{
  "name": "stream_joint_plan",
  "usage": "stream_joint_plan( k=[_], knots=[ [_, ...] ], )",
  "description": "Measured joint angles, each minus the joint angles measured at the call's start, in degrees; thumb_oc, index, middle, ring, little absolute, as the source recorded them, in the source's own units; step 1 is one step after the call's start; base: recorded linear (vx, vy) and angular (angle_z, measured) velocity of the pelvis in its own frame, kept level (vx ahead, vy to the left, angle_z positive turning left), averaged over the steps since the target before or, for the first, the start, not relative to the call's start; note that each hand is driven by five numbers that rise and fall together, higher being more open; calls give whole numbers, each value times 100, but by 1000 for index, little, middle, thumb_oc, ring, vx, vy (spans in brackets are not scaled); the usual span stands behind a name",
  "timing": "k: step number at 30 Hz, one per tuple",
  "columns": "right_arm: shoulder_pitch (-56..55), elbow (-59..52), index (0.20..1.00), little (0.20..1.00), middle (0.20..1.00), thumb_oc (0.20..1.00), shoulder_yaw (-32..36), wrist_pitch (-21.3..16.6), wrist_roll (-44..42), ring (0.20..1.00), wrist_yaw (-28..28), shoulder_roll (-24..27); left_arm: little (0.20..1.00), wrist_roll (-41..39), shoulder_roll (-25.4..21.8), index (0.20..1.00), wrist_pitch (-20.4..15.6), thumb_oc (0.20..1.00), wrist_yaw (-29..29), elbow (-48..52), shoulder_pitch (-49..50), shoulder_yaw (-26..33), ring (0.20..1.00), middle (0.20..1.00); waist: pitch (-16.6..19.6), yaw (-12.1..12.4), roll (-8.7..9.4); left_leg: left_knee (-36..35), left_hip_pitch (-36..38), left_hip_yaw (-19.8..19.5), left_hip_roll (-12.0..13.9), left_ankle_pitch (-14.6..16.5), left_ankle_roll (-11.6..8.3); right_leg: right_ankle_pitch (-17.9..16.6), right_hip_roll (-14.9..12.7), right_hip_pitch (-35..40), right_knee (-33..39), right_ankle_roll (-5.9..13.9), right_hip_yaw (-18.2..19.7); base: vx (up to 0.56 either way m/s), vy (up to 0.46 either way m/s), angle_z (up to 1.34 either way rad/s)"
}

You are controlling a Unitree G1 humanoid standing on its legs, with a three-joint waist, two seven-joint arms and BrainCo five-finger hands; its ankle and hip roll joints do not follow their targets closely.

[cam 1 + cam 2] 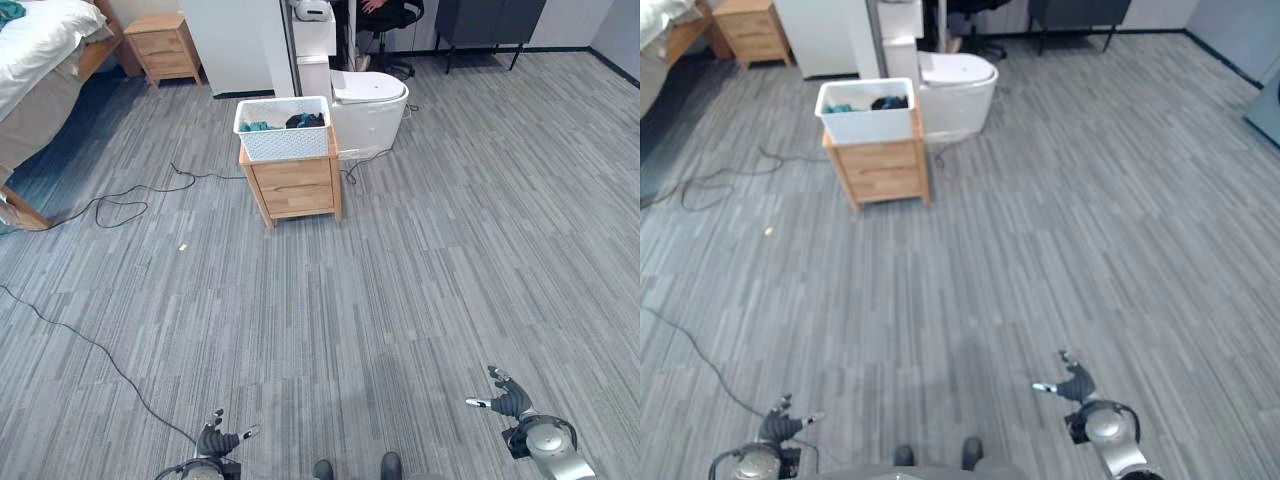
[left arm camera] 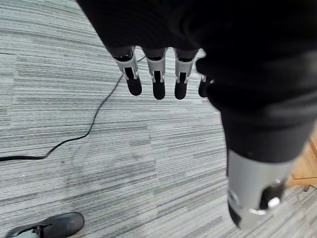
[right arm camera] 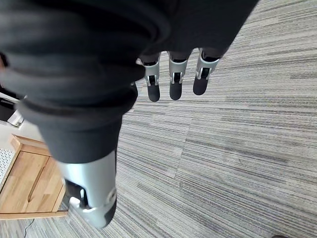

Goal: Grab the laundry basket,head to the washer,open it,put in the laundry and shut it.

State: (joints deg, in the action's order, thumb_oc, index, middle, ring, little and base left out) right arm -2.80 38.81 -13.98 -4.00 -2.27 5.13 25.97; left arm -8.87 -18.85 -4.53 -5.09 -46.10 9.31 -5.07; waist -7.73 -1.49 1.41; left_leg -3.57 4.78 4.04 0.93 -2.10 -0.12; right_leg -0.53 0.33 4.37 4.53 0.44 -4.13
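A white laundry basket is seen standing on top of a small wooden cabinet well ahead on the grey floor, with dark and teal laundry lying inside it. A white toilet with a rounded lid is placed just beside the cabinet, on its right and slightly behind. Further back on the left, a bed with white bedding and a wooden nightstand are noted; a desk chair with a seated person and a dark sideboard are seen along the far wall. A thin black cord is trailed over the floor to the left of the cabinet. The left hand is found low at the near edge of the head view, well apart from the basket; in its wrist view its fingers are shown straight and relaxed, with nothing held. The right hand is found low on the right, equally far from the basket; its fingers are likewise extended and spread, with nothing grasped. Bare floor is recorded between both hands and the cabinet.
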Motion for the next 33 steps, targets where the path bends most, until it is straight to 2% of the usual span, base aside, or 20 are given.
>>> stream_joint_plan(
  k=[6,8,10,12,15,19,22,23,24,25,26,28,29,30,31,33],
  knots=[
    [58,26,1000,1000,1000,1000,8,8,-4,1000,107,-40,1000,-3,7,1000,-2,1000,-84,315,-85,-3,1000,1000,-215,-5,19,76,-174,-74,25,-2,-7,0,27,-62,6,2,-73,-65,-9,11],
    [66,58,1000,1000,1000,1000,52,21,-12,1000,219,-42,1000,-58,15,1000,-2,1000,-164,322,-346,-1,1000,1000,-325,-6,66,469,-701,-199,-51,-29,-92,1,-72,-258,6,3,-335,36,51,55],
    [129,197,1000,1000,1000,1000,75,33,-14,1000,225,-57,1000,-226,58,1000,4,1000,-181,297,-368,3,1000,1000,-369,-20,4,303,-689,-127,-14,-42,-109,-17,-28,-301,4,-20,-504,43,54,49],
    [189,278,1000,1000,1000,1000,248,45,-30,1000,250,-193,1000,-226,63,1000,11,1000,-193,279,-330,-1,1000,1000,-421,12,24,214,-667,-132,4,-43,-112,-15,-9,-276,4,-19,-608,101,153,32],
    [285,274,1000,1000,1000,1000,245,45,-48,1000,261,-272,1000,-225,53,1000,13,1000,-200,277,-356,-2,1000,1000,-453,7,65,143,-634,-103,-14,-3,-83,-14,-7,-294,-5,-21,-611,82,186,8],
    [377,263,1000,1000,1000,1000,233,52,-51,1000,264,-467,1000,-227,-56,1000,13,1000,-234,323,-366,42,1000,1000,-550,25,243,157,-598,40,-116,115,72,54,-119,-463,-308,81,-456,69,238,-22],
    [349,224,1000,1000,1000,1000,237,99,-59,1000,271,-466,1000,-227,-245,1000,9,1000,-244,344,-485,141,1000,1000,-651,12,332,276,-704,38,-153,283,251,396,-278,-979,-1403,238,-468,110,76,-3],
    [297,165,1000,1000,1000,1000,227,140,-62,1000,269,-467,1000,-226,-343,1000,9,1000,-264,341,-586,188,1000,1000,-766,17,435,426,-707,-20,-186,459,241,556,-416,-1354,-2359,349,-453,222,32,20],
    [227,36,1000,1000,1000,1000,215,156,-63,1000,267,-472,1000,-226,-396,1000,8,1000,-283,342,-615,225,1000,1000,-835,23,477,537,-648,-96,-205,512,304,567,-509,-1698,-3180,364,-454,195,23,40],
    [31,-182,1000,1000,1000,1000,208,159,-81,1000,266,-510,1000,-227,-486,1000,12,1000,-314,397,-586,229,1000,1000,-833,-2,594,609,-596,-212,-249,643,361,852,-612,-2110,-3578,437,-446,333,49,35],
    [85,-248,1000,1000,1000,1000,198,146,-122,1000,252,-534,1000,-227,-520,1000,11,1000,-351,497,-547,307,1000,1000,-868,48,728,623,-564,-221,-253,665,424,856,-596,-2362,-3170,426,-475,285,41,37],
    [168,-252,1000,1000,1000,1000,195,135,-249,1000,258,-561,1000,-230,-458,1000,75,1000,-356,392,-520,312,1000,1000,-858,14,763,637,-512,-296,-253,774,566,804,-498,-2653,-2355,464,-519,289,18,9],
    [257,-228,1000,1000,1000,1000,186,131,-282,1000,261,-586,1000,-230,-413,1000,94,1000,-347,300,-519,297,1000,1000,-868,12,746,626,-450,-292,-256,784,548,741,-438,-2763,-1974,543,-562,365,-26,-4],
    [305,-224,1000,1000,1000,1000,134,132,-281,1000,257,-628,1000,-230,-323,1000,147,1000,-342,184,-514,260,1000,1000,-864,-3,755,633,-225,-214,-325,819,436,615,-422,-2848,-1337,618,-790,274,-26,5],
    [259,-209,1000,1000,1000,1000,125,134,-281,1000,256,-636,1000,-230,-308,1000,151,1000,-339,183,-500,230,1000,1000,-857,-1,764,612,-107,-218,-375,836,440,564,-444,-2844,-1179,622,-866,260,-38,21],
    [173,-197,1000,1000,1000,1000,29,167,-282,1000,247,-614,1000,-230,-260,1000,142,1000,-310,302,-518,204,1000,1000,-857,-6,697,586,163,-390,-465,1131,398,508,-392,-2895,-1083,623,-962,230,-53,42]
  ],
)
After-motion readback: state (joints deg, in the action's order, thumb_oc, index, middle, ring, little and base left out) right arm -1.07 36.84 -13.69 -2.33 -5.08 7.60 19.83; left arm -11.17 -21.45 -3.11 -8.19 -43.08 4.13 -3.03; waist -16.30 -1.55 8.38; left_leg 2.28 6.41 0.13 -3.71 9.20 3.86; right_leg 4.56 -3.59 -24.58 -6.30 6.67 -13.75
